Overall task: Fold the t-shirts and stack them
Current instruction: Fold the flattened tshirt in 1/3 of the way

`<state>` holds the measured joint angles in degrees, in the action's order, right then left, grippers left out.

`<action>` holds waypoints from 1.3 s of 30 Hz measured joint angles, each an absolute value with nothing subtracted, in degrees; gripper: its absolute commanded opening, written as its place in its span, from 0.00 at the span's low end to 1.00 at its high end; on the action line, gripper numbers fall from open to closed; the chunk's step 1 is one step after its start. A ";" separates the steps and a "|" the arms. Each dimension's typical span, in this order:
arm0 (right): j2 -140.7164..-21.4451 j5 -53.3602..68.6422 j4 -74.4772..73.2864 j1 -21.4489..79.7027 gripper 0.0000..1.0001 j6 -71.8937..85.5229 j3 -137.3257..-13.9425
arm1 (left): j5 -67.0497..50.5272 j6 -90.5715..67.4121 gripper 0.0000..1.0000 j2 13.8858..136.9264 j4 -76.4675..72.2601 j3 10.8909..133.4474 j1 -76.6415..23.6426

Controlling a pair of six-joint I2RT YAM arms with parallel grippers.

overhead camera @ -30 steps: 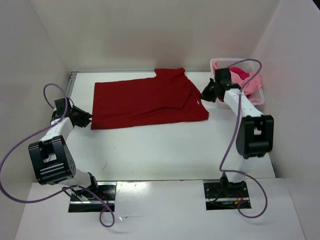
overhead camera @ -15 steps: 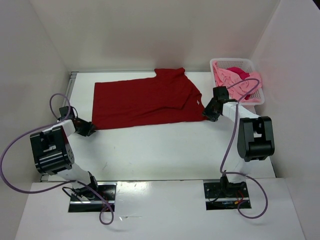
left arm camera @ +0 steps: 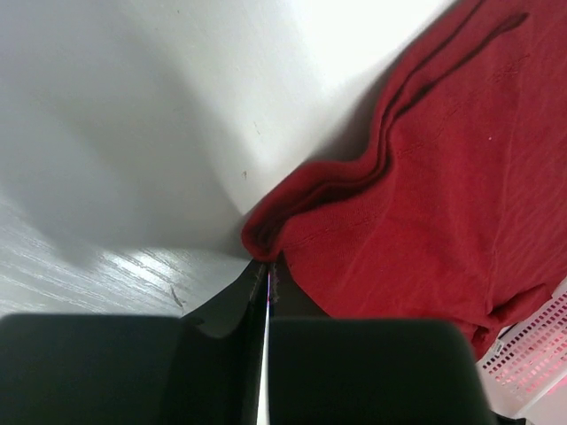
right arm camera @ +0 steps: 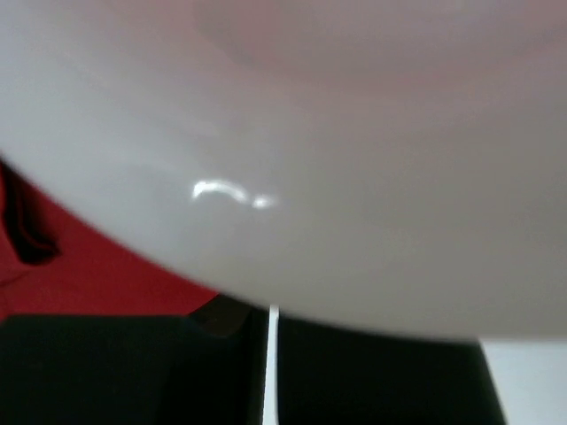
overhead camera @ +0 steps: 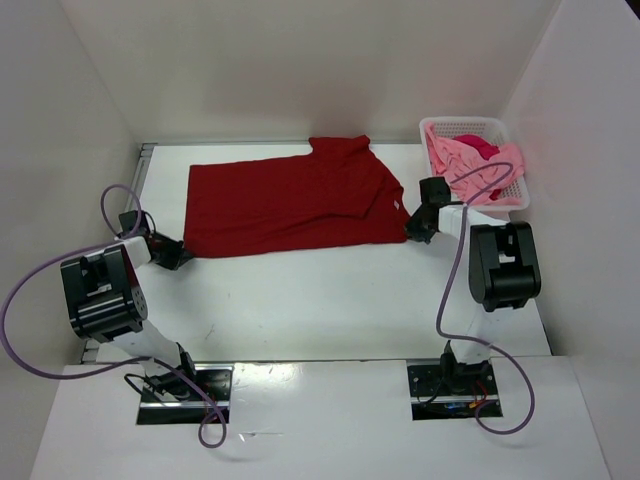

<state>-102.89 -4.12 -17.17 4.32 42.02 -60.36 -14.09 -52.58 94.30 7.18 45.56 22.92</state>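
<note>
Seen from above, a dark red shirt [overhead camera: 295,205] is spread flat across the far half of a white table [overhead camera: 320,300]. It reaches from about 10 o'clock to about 1 o'clock, and its collar end is turned toward about 2 o'clock. A white mesh basket [overhead camera: 462,123] is set in the far corner at 2 o'clock, just beside the red cloth but apart from it. A light pink shirt [overhead camera: 452,157] is heaped inside and draped over the rim on the 3 o'clock side. A magenta shirt [overhead camera: 484,148] is tucked in on top of it.

The left gripper [overhead camera: 174,255] is held low at 9 o'clock, at the near left corner of the dark red shirt. In the left wrist view its fingers [left arm camera: 221,310] are pressed together, and the corner of the cloth [left arm camera: 266,235] is bunched into a small hump right at their tips, so it appears to be pinched there. The basket [left arm camera: 532,345] is glimpsed beyond the far edge of the cloth.

The right gripper [overhead camera: 413,230] is lowered at 3 o'clock, against the near right corner of the same shirt. In the blurred right wrist view its fingers [right arm camera: 372,372] are shut, with only a thin slit between them, and red cloth [right arm camera: 89,274] lies at 9 o'clock from them. It cannot be told whether any cloth is caught between them.

Purple cables [overhead camera: 30,300] are looped from both arms.
</note>
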 measured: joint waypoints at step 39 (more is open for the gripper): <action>-84.75 10.52 -22.50 13.54 0.47 44.62 -47.99 | -13.61 -44.91 0.39 71.40 18.17 43.90 -1.74</action>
